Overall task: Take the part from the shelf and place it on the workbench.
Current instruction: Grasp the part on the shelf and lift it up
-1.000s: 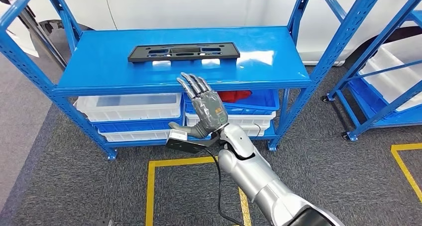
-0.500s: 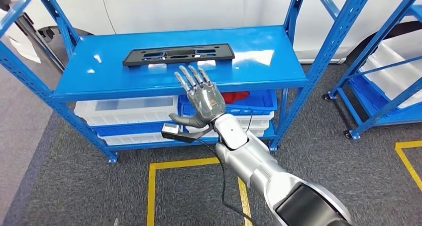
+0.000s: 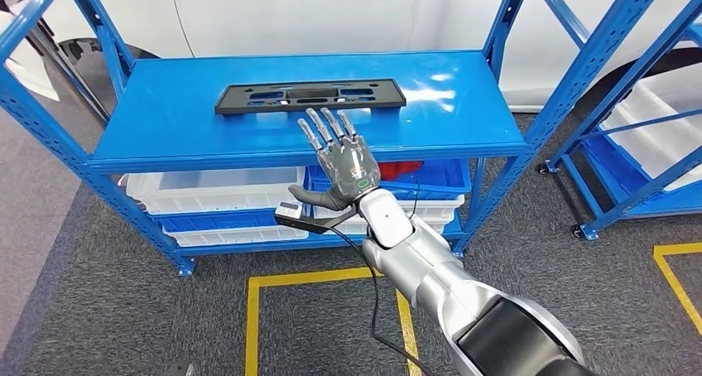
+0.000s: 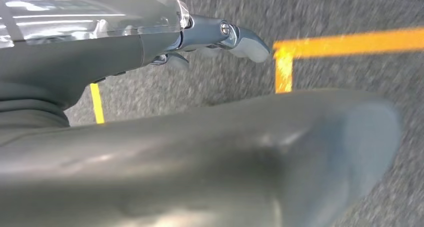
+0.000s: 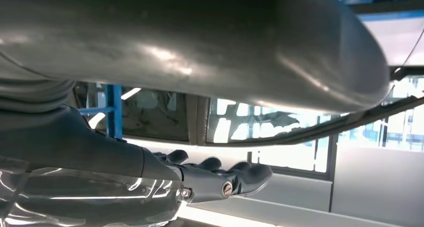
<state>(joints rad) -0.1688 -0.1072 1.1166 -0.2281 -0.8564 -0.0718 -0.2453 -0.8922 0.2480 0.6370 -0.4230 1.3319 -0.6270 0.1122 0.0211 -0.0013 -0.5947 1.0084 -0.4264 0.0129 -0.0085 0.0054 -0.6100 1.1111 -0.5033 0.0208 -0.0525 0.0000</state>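
A long flat black part (image 3: 310,96) with several cut-outs lies across the top of the blue shelf (image 3: 182,132). My right hand (image 3: 339,156) reaches up from below with its fingers spread and straight, holding nothing; its fingertips (image 3: 324,115) stand just short of the part's near edge. In the right wrist view the same hand (image 5: 215,179) shows its fingers extended, free of any object. The left wrist view has my left hand (image 4: 215,34) hanging over grey carpet, holding nothing; I cannot tell how its fingers lie.
White and blue bins (image 3: 215,185) fill the shelf's lower levels, one holding something red (image 3: 397,167). A second blue rack (image 3: 646,136) stands at the right. Yellow floor tape (image 3: 319,277) marks the grey carpet. A white vehicle (image 3: 331,12) sits behind the shelf.
My right hand has reached forward over the shelf's front edge, closer to the black part. The view has shifted slightly.
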